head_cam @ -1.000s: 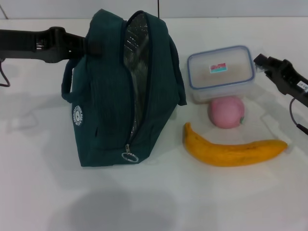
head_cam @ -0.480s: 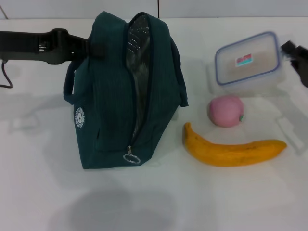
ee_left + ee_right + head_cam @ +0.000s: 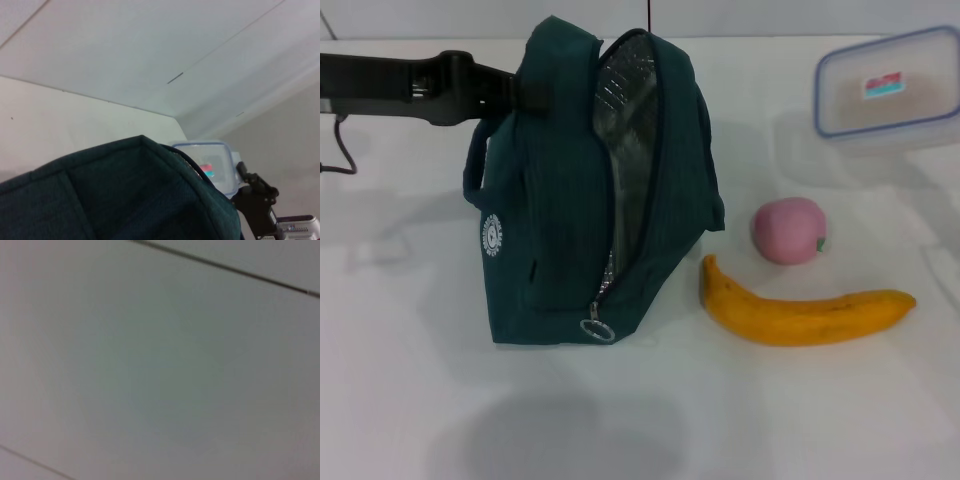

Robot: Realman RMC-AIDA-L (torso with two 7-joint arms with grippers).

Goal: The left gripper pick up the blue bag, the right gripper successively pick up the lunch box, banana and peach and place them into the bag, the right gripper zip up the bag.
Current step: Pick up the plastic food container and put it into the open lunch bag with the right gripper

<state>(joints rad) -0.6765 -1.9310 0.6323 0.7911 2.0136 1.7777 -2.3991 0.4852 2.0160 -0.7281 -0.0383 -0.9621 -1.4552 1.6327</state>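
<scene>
The left gripper (image 3: 515, 92) is clamped on the far left top of the blue bag (image 3: 570, 200), holding it upright with its unzipped mouth running near to far. The lunch box (image 3: 888, 88) hangs in the air at far right, well right of that mouth. The right gripper (image 3: 250, 187) appears to grip it, though only the left wrist view shows this. The peach (image 3: 788, 230) and banana (image 3: 805, 312) lie on the table (image 3: 400, 400) between.

You can't see the right claw, out of the head view beyond the lunch box (image 3: 888, 88), whose far corner the edge clips.
</scene>
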